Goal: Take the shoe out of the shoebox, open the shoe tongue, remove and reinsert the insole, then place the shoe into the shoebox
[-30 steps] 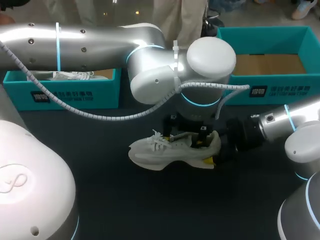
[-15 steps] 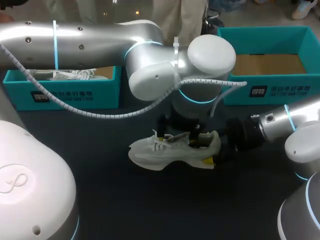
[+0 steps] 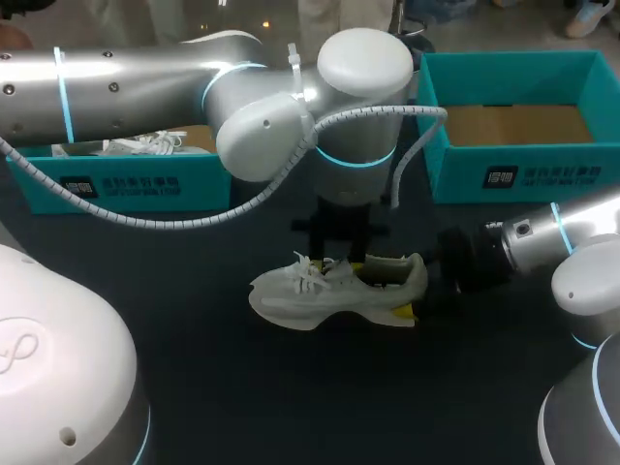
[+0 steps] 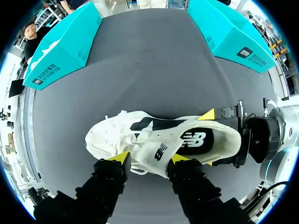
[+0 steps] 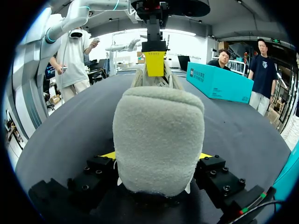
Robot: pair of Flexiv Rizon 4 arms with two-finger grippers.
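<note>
A white shoe (image 3: 334, 291) lies on its sole on the dark table (image 3: 242, 387), toe to the left. My left gripper (image 4: 150, 158) hangs over the shoe's opening, its yellow fingertips (image 4: 122, 157) closing in on both sides of the raised tongue (image 4: 159, 150). The dark insole (image 4: 196, 140) shows inside the shoe. My right gripper (image 5: 157, 156) is at table height behind the shoe, shut on the fuzzy heel (image 5: 159, 140). In the head view the right gripper (image 3: 433, 286) meets the heel from the right, and the left wrist (image 3: 341, 232) stands just above the laces.
A teal shoebox (image 3: 126, 179) at the back left holds another white shoe (image 3: 136, 145). A second teal shoebox (image 3: 523, 174) at the back right stands open, showing its cardboard bottom.
My left gripper has narrowed its fingers around the tongue, and the left arm has risen and shifted a little to the left. The shoe and the right arm have stayed put.
</note>
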